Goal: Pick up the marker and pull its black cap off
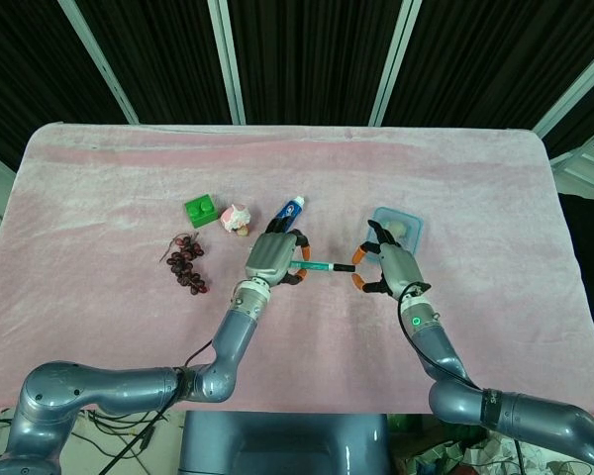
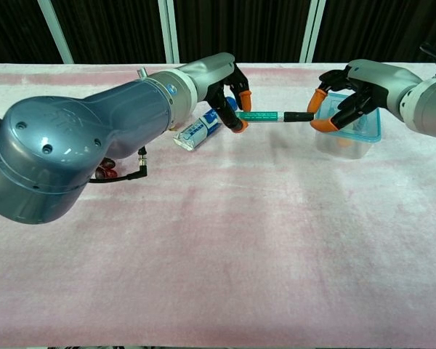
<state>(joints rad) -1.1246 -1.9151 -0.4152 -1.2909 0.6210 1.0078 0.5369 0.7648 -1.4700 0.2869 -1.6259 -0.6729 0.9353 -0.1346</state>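
Observation:
A green marker (image 1: 320,265) (image 2: 261,115) hangs level above the pink cloth between my two hands. My left hand (image 1: 275,257) (image 2: 229,83) grips its green barrel at the left end. The black cap (image 1: 345,267) (image 2: 298,115) points right, and my right hand (image 1: 391,262) (image 2: 349,91) pinches it between orange-tipped fingers. The cap sits on the marker, with no gap showing between cap and barrel.
A blue toothpaste tube (image 1: 289,210) (image 2: 200,129) lies just behind my left hand. A clear blue-rimmed container (image 1: 408,230) (image 2: 356,134) stands under my right hand. Further left are a green block (image 1: 201,211), a pink toy (image 1: 236,218) and dark grapes (image 1: 186,262).

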